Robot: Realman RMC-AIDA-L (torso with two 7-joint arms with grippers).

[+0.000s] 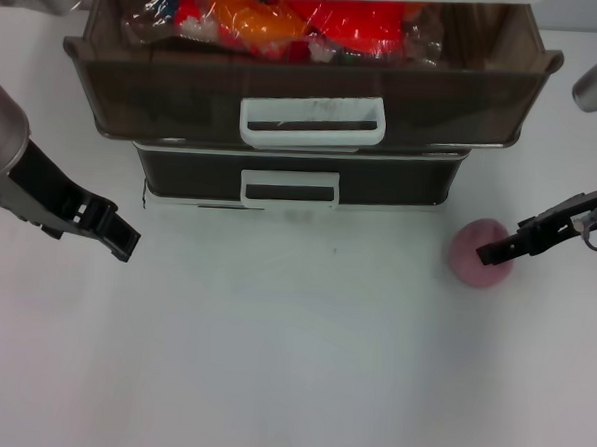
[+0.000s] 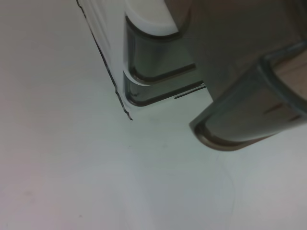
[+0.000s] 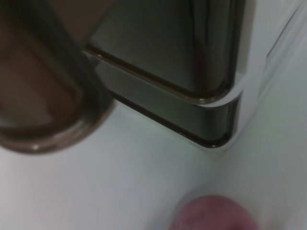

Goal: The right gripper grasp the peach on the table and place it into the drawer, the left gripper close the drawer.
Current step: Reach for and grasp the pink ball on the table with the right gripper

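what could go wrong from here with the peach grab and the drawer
The right gripper reaches the peach from one side only, so the round fruit may roll away across the table rather than sit between the jaws. The open drawer already holds wrapped packets, so free room for the peach may be tight. The left gripper waits off to the side, well above the table.

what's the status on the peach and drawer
Right gripper at the peach, not lifted. Peach on table. Drawer open, packets inside. Left gripper waits left of the cabinet.
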